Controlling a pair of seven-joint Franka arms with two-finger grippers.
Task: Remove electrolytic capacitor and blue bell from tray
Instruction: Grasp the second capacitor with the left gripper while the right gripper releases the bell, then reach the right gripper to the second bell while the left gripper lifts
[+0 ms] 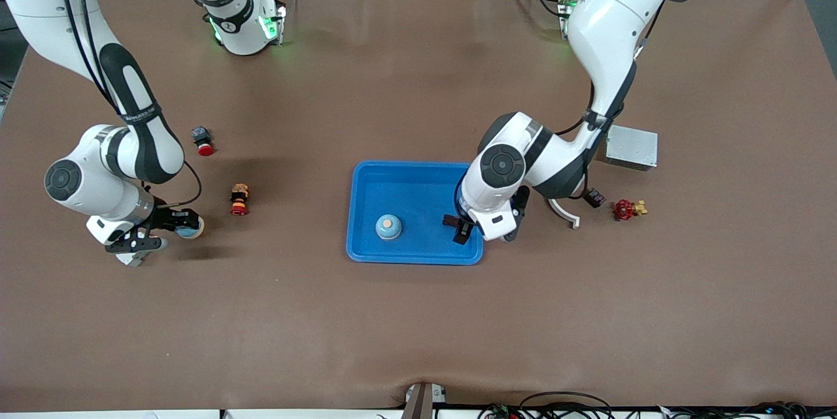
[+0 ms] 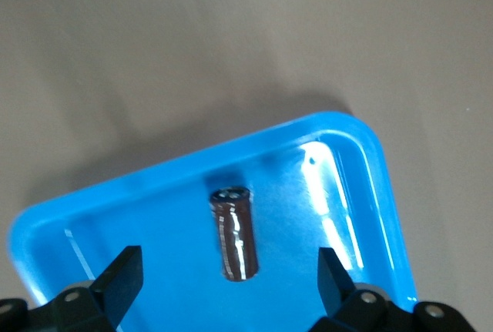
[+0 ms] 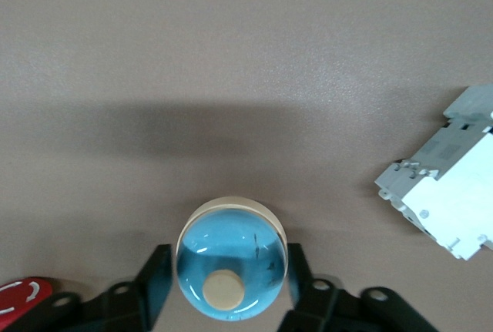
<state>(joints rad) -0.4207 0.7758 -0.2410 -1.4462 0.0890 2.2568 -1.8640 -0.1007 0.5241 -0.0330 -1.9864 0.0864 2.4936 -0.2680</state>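
Flanking right tool [image 1: 171,228]: red buttons [image 1: 239,201], white breaker [image 3: 447,193].

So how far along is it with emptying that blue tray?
One blue bell is out on the table at the right gripper. In hand: the left gripper, fingers open, straddles the capacitor lying in the tray. Left: lifting it, plus a second bell inside the tray.

Bright, even light; soft shadows

White arms, black joints, black cables
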